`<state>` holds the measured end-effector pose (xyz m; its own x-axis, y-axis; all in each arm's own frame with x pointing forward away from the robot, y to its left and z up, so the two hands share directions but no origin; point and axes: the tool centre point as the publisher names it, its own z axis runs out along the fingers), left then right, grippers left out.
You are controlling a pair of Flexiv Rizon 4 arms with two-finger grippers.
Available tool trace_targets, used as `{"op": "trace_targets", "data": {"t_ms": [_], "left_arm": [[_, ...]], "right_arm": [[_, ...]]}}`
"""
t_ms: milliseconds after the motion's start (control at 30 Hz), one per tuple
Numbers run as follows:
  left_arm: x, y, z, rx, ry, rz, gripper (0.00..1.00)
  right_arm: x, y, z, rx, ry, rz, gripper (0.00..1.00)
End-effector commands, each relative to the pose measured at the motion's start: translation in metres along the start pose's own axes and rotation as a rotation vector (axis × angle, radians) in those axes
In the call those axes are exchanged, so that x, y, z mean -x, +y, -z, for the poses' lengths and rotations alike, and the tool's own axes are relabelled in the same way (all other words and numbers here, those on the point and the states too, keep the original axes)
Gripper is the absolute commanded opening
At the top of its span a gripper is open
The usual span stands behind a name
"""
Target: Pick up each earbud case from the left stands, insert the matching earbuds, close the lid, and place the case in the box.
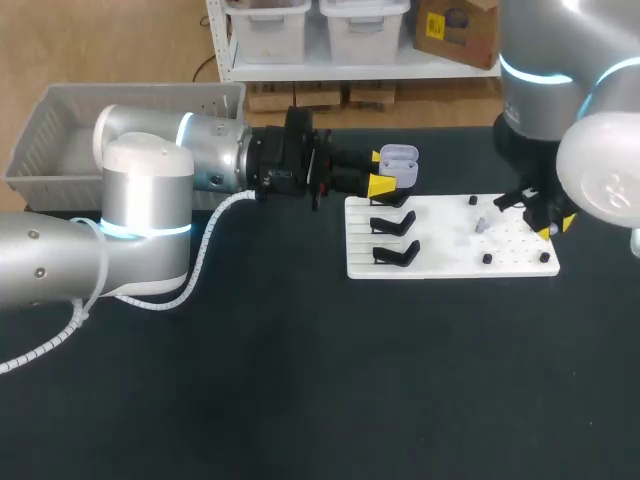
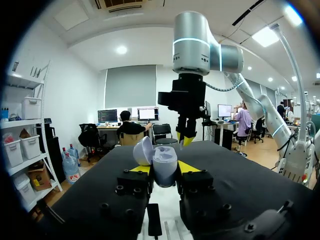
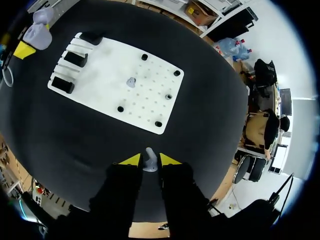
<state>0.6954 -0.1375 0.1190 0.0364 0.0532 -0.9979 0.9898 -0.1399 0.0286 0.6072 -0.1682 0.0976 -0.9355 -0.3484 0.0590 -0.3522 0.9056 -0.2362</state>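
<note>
Open case (image 2: 165, 162) clamped upright in left gripper (image 1: 384, 171) for loading; right gripper (image 3: 150, 160) closed on, seemingly, an earbud (image 3: 149, 165), poised for insertion.

My head camera overlooks the table (image 1: 300, 400) from behind, my left wrist camera looks level across it, my right looks down from high, both downward views sharing the white board (image 1: 440, 260)

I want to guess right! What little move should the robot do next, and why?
Probably the right gripper should carry its earbud over to the open earbud case held in the left gripper: the lid is up, ready for it.
</note>
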Motion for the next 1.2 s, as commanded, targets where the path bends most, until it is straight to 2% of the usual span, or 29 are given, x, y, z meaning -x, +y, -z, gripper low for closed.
{"op": "trace_targets", "data": {"t_ms": [33,167,367,633,867,1200], "left_arm": [[0.0,-0.002,0.0,0.005,-0.002,-0.003,0.0],[-0.002,-0.003,-0.002,-0.002,-0.001,-0.014,0.0],[-0.008,-0.011,-0.013,-0.012,-0.04,-0.043,0.0],[-0.014,-0.021,-0.022,-0.007,-0.052,-0.058,0.0],[-0.017,-0.024,-0.026,-0.02,-0.042,-0.057,0.0],[-0.017,-0.024,-0.026,-0.02,-0.041,-0.055,0.0]], "right_arm": [[0.001,0.003,0.004,0.001,-0.013,-0.017,0.0],[0.004,0.011,0.016,0.003,-0.036,-0.085,0.0],[0.006,0.02,0.039,-0.015,-0.048,-0.186,0.0],[0.013,0.031,0.073,0.068,-0.068,-0.29,0.0],[0.016,0.045,0.08,0.126,-0.043,-0.319,0.0],[0.016,0.045,0.08,0.126,-0.043,-0.319,0.0]]}}
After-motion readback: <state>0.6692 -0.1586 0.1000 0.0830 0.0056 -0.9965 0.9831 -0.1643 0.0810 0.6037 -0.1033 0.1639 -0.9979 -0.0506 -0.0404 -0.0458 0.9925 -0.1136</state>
